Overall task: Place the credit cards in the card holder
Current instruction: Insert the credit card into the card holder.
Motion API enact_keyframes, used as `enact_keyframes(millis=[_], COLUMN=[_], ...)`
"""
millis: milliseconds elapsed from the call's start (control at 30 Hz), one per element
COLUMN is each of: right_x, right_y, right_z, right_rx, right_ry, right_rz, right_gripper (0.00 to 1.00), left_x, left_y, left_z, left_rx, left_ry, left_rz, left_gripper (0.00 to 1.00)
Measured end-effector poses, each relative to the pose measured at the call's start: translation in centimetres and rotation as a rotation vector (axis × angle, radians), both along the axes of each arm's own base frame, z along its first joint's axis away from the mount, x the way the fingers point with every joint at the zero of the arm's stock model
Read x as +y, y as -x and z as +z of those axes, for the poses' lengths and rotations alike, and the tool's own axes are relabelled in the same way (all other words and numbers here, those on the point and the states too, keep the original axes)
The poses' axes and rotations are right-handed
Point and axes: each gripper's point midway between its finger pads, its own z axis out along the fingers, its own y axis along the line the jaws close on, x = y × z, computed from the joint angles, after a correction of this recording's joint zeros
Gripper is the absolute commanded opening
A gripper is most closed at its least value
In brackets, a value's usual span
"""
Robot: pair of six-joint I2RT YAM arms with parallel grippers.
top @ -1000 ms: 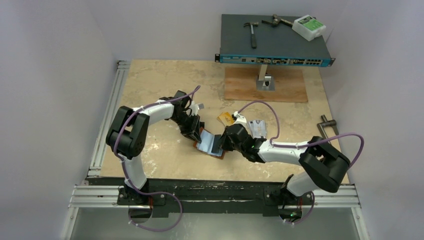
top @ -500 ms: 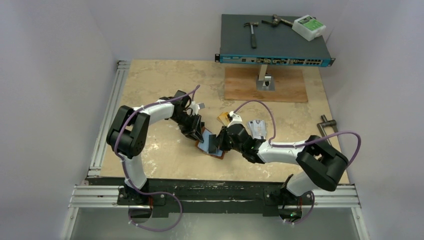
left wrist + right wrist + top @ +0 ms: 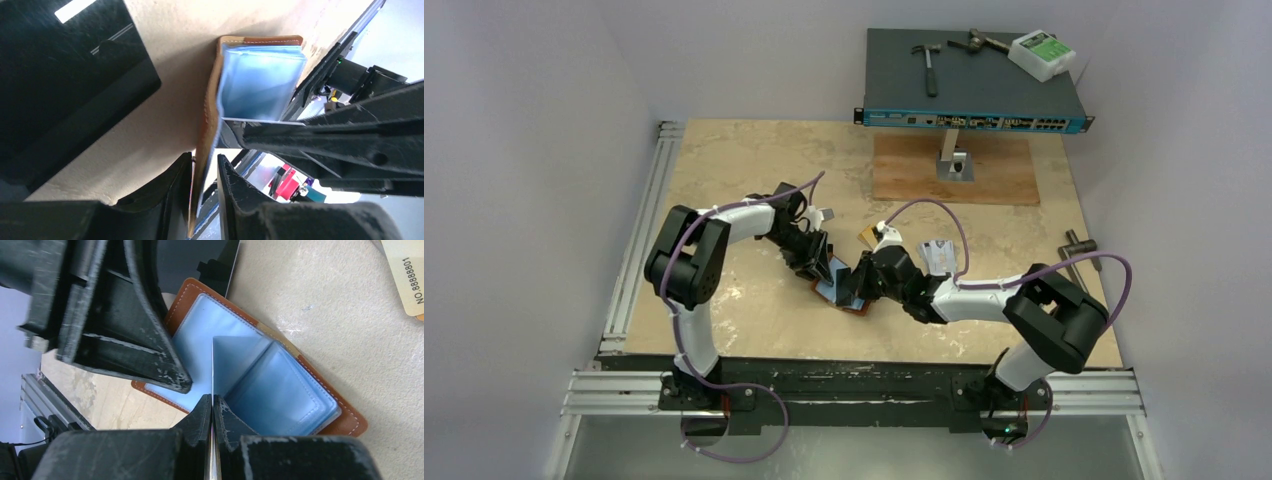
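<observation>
The brown card holder (image 3: 852,299) lies open on the table, its light blue inside (image 3: 280,385) showing. My left gripper (image 3: 205,172) is closing on one brown flap (image 3: 206,125) and holds it upright; it also shows in the top view (image 3: 821,266). My right gripper (image 3: 213,407) is shut on a thin card seen edge-on (image 3: 213,365), its far end among the blue pockets. In the top view the right gripper (image 3: 861,280) sits right over the holder. A gold card (image 3: 868,235) and a silvery card (image 3: 938,255) lie on the table behind it.
A black card (image 3: 65,70) lies flat beside the holder. A pale numbered card (image 3: 407,277) lies to the right. A wooden board (image 3: 954,170) with a network switch (image 3: 974,85), a hammer and tools stands at the back. A metal handle (image 3: 1079,245) lies at right.
My right gripper has moved slightly left with the card, still at the open holder and close to the left gripper. The left gripper has stayed on the flap.
</observation>
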Motion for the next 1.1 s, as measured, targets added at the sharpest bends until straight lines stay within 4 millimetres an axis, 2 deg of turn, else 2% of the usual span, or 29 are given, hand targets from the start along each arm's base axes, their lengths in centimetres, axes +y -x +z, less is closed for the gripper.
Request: enact_keyframes(millis=[67, 200, 367, 533, 633, 733, 867, 1100], right_x=[0.1, 0.2, -0.5, -3.0, -4.3, -4.3, -3.7, -3.4], right_y=[-0.1, -0.2, 0.8, 2.1, 1.7, 2.0, 2.9, 4.1], right_z=[0.2, 0.4, 0.6, -0.5, -1.4, -1.4, 0.0, 5.6], right_rx=[-0.005, -0.01, -0.009, 0.016, 0.054, 0.067, 0.044, -0.104], right_ry=[-0.006, -0.014, -0.07, -0.184, -0.251, -0.342, -0.44, -0.578], right_rz=[0.0, -0.001, 0.002, 0.008, -0.005, 0.017, 0.083, 0.186], right_gripper=[0.0, 0.0, 0.0, 0.0, 0.0, 0.0, 0.0, 0.0], left_x=[0.1, 0.3, 0.1, -0.5, -1.0, -1.6, -2.3, -2.6], left_y=[0.0, 0.2, 0.2, 0.2, 0.2, 0.1, 0.2, 0.8], left_z=[-0.6, -1.5, -1.3, -0.6, 0.3, 1.7, 3.5, 7.0], left_rx=[0.014, 0.036, 0.04, 0.047, 0.049, 0.049, 0.042, 0.006], left_ry=[-0.011, -0.032, -0.019, 0.031, 0.079, 0.139, 0.217, 0.347], left_rz=[0.001, 0.001, -0.001, -0.005, -0.007, -0.014, -0.035, -0.115], left_gripper=[0.18, 0.0, 0.0, 0.0, 0.0, 0.0, 0.0, 0.0])
